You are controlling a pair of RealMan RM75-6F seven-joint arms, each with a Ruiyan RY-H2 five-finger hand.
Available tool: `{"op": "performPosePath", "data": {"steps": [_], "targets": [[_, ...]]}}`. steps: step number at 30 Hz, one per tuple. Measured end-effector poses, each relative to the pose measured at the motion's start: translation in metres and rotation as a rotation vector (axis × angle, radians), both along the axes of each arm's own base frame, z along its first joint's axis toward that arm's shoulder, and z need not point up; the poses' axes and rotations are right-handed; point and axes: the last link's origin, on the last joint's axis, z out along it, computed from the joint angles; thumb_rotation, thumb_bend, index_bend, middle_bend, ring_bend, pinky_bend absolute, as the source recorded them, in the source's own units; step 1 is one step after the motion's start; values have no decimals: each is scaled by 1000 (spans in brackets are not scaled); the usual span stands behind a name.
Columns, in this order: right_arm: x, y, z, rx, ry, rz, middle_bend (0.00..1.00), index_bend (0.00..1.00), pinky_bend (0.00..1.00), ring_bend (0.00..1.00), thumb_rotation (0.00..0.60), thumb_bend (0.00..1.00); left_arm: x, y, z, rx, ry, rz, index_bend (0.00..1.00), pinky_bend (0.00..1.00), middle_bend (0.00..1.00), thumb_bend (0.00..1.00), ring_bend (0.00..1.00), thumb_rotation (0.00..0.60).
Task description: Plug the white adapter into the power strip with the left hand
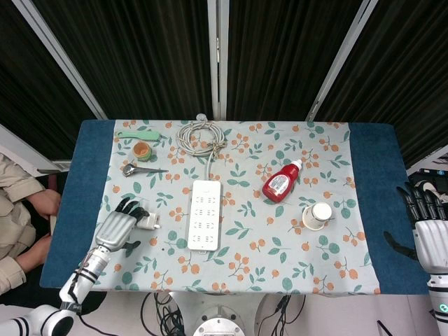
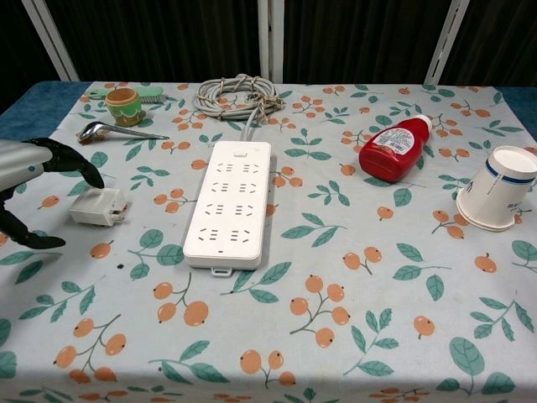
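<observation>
1. White adapter (image 2: 99, 206): small boxy plug lying flat near the table's left edge, seemingly unplugged.
2. Power strip (image 2: 229, 202): long, white, flat at mid-table, its cord running toward the far edge.

We see matt printed cloth (image 2: 336, 277) w/ leaf & berry pattern over the worktop; the power strip (image 2: 229, 202) & white adapter (image 2: 98, 206) look like smooth white plastic w/ slight sheen. Red bottle (image 2: 393, 150) is glossy plastic, cup (image 2: 500, 187) looks like matt paper, tool (image 2: 117, 130) is shiny metal; left hand (image 1: 117, 228) has a pale metallic-looking shell w/ matt black fingers (image 2: 71, 159).
</observation>
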Motion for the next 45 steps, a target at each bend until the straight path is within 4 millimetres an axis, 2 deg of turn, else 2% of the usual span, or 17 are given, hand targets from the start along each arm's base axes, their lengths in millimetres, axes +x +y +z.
{"op": "performPosePath", "data": {"steps": [9,18,22,26,34,45], "targets": [[-3,1,-3,9,-12,-13,0,0,0,0,600,160,-3,2,-4,-26,1,31,217,20,277,159,90,600],[-5,5,-2,-2,-17,-22,0,0,0,0,600,160,-6,15,-9,-40,-18,64,189,20,324,159,92,600],[-6,5,-2,-3,-20,-25,0,0,0,0,600,160,-6,19,-11,-44,-27,71,189,20,361,159,136,600],[-7,6,-3,-2,-23,-29,0,0,0,0,600,160,-5,21,-10,-29,-51,75,187,21,363,159,138,600],[-8,5,-3,-2,-22,-33,0,0,0,0,600,159,8,26,-9,6,-136,59,179,22,340,160,138,600],[-11,8,-3,-4,-25,-41,0,0,0,0,600,160,30,35,-19,44,-132,73,205,46,338,161,138,600]]}}
